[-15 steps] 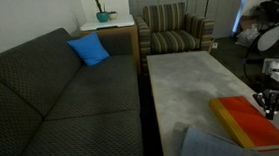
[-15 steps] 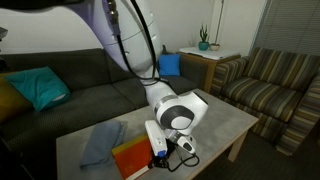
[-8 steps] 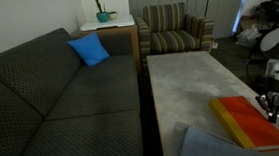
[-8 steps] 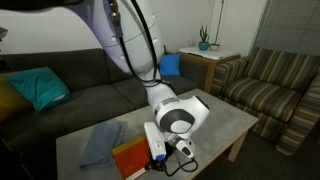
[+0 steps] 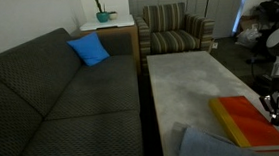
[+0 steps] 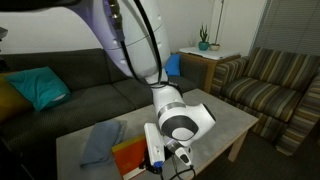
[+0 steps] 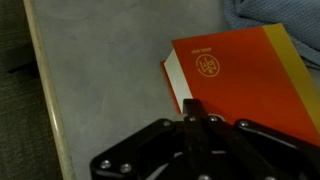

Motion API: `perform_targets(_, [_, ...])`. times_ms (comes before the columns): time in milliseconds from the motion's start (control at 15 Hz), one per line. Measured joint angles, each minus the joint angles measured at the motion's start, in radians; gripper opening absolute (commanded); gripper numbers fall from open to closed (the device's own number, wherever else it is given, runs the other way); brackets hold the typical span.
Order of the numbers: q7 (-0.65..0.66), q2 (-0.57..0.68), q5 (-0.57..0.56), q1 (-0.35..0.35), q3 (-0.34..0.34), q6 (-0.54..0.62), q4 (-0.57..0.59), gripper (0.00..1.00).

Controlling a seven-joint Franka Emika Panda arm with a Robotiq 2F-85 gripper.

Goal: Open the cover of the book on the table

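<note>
The only containers in sight are two small pots [image 5: 102,17] on the white side table [image 5: 110,28]; one holds one green plant [image 5: 98,1]; nothing else here holds anything

One book [image 5: 248,122] lies flat and closed on the pale grey table [image 5: 185,79], near the table's end and close to its long edge; in the wrist view its orange-red cover [image 7: 250,85] faces up, with a small pale emblem on it, a yellow band along one side and the white page edge turned toward the camera; one grey-blue cloth [image 5: 199,146] lies crumpled just beside the book on the same top

One gripper [image 7: 193,105] is low at the book's page edge near a corner; its two fingers are pressed together with nothing between them; whether the tips touch the book cannot be told

One dark sofa [image 5: 51,105] runs along the table's other long side; in an exterior view it carries one blue cushion [image 5: 89,50]; in an exterior view a teal cushion [image 6: 40,86] and a yellow cushion [image 6: 8,100] also show; one striped armchair [image 5: 176,30] stands beyond the table's far end
</note>
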Motion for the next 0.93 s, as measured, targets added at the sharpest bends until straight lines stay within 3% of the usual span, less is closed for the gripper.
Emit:
perform_targets(400, [-0.104,-0.001,0.080,-0.062,0.051,-0.006,0.005,0.00])
perform_targets(933, [-0.170,-0.002,0.110,-0.068,0.101,-0.006,0.047,0.00])
